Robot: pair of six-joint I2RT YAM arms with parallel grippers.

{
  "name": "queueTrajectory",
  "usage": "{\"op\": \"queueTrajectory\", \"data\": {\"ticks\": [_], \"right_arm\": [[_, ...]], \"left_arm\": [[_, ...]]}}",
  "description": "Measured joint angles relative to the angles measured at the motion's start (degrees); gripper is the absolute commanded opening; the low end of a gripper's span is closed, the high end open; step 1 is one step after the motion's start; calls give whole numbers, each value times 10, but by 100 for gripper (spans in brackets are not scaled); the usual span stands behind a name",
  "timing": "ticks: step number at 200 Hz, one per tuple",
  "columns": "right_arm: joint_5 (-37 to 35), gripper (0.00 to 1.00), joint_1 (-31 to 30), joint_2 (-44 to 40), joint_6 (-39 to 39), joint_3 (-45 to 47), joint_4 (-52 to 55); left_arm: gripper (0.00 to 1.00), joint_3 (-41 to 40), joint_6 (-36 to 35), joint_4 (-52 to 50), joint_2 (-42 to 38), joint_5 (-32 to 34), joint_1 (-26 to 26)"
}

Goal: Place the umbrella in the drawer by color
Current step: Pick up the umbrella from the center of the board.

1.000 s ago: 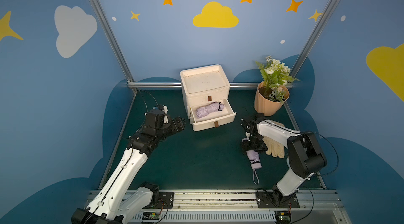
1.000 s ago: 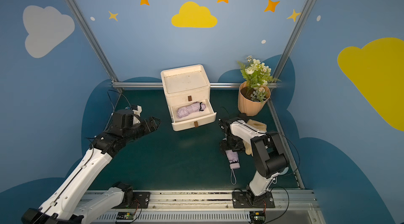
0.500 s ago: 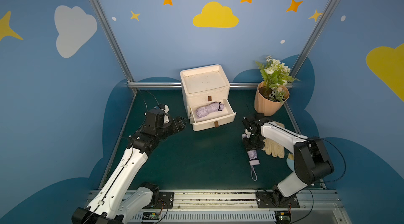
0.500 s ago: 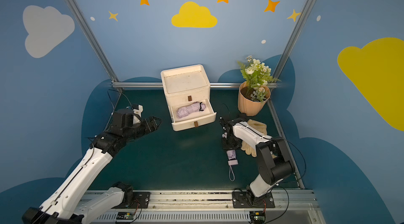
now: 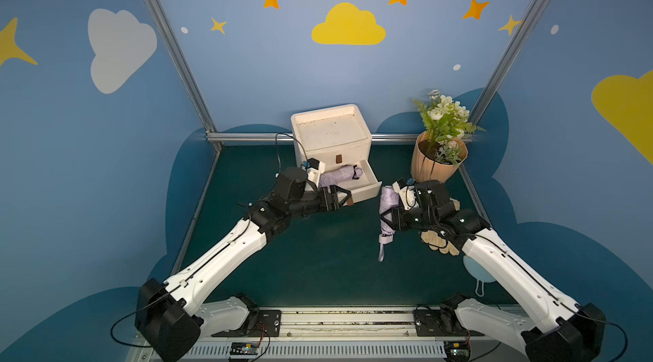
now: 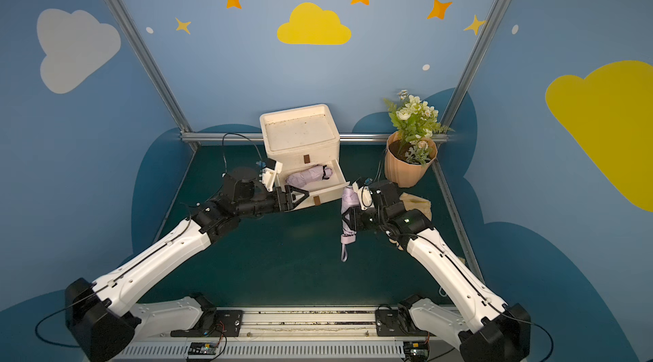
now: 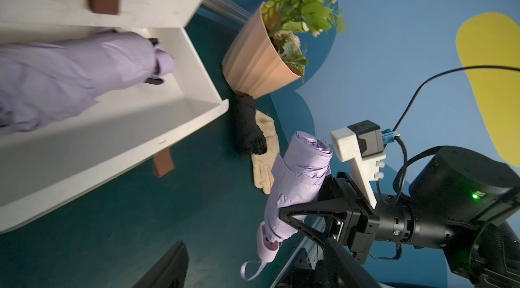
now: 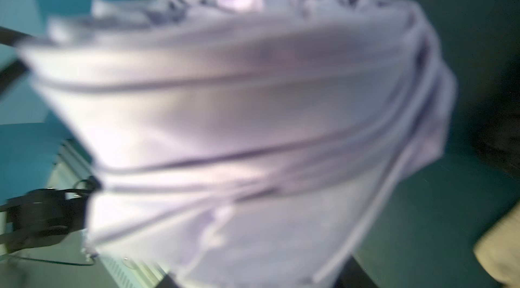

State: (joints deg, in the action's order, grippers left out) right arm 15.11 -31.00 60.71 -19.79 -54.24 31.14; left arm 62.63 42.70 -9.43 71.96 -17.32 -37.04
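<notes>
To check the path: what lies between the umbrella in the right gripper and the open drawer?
Nothing: both top views show only bare mat between umbrella and drawer.

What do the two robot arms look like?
Left arm and right arm: white shells, black joints, black triangular jaws. Each wrist carries a white bracket with a dark camera and black cable. The right one shows a green light.
</notes>
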Motion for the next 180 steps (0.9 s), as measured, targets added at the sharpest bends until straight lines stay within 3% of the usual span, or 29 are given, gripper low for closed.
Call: {"op": "queueTrajectory", "data": {"ticks": [38, 117, 149, 180], "right_arm": [[23, 47, -24, -19, -38, 17, -57], [25, 47, -40, -19, -64, 17, -74], [27, 48, -43, -19, -64, 16, -77], [26, 48, -45, -16, -63, 12, -77]], "left_arm": [[85, 56, -14, 39, 61, 14, -56], [83, 118, -64, 23, 141, 52, -101], [70, 124, -76, 6, 157, 67, -108], [48, 145, -88, 0, 173, 64, -110]]}}
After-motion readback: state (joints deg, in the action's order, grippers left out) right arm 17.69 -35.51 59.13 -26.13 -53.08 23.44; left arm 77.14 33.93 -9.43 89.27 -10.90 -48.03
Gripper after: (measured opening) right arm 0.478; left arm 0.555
